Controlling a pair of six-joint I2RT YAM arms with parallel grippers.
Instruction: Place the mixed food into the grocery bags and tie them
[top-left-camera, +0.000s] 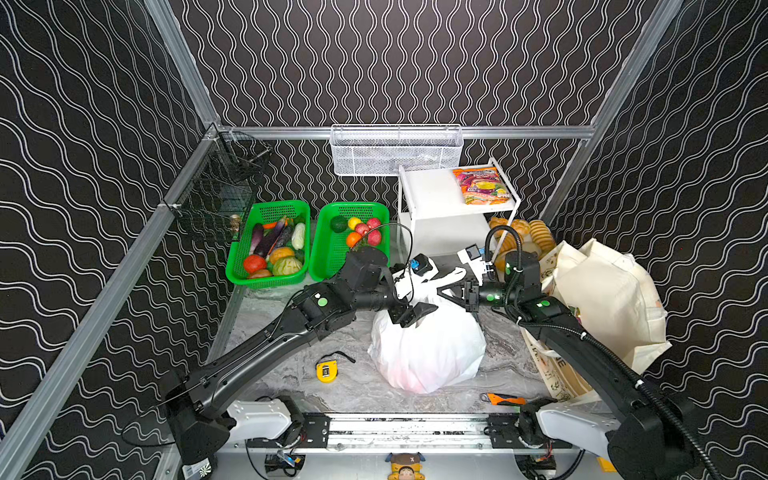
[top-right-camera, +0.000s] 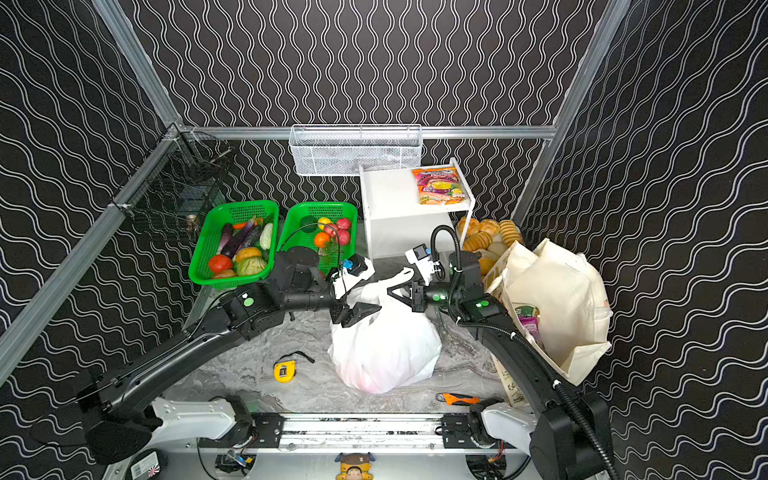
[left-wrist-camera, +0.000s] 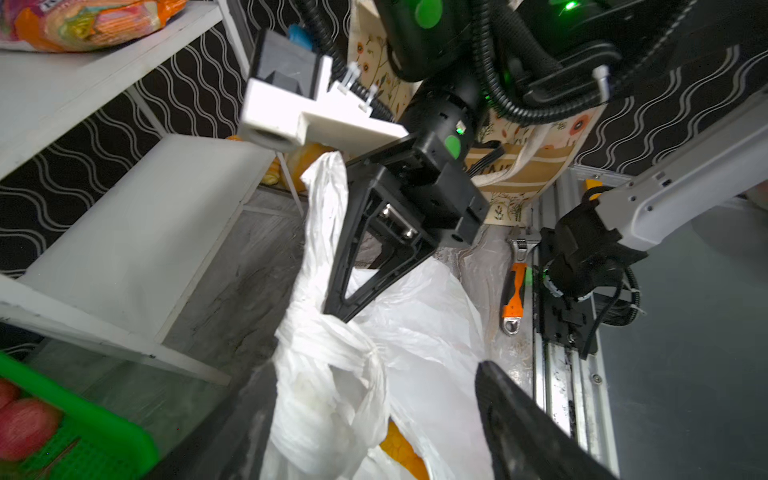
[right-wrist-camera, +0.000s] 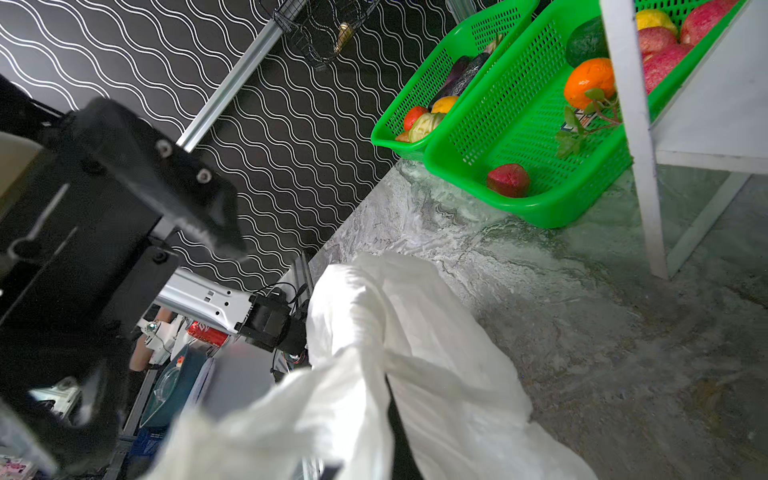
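Bright, even light bleaches the white plastic bag (top-left-camera: 428, 353); both top views bow at edges, wrist foregrounds blur.

Both top views high, looking down on the table (top-left-camera: 357, 390), wrist views close, sharing the white bag (left-wrist-camera: 415, 324)

Open marble tabletop (top-left-camera: 282, 374) lower centre-left, only a yellow tape measure (top-left-camera: 327, 371) on it; white plastic bag (top-left-camera: 428, 353) fills the middle, green baskets (top-left-camera: 270, 284) and white shelf (top-left-camera: 428, 191) block upper centre, cloth tote (top-left-camera: 602, 299) crowds the right edge.
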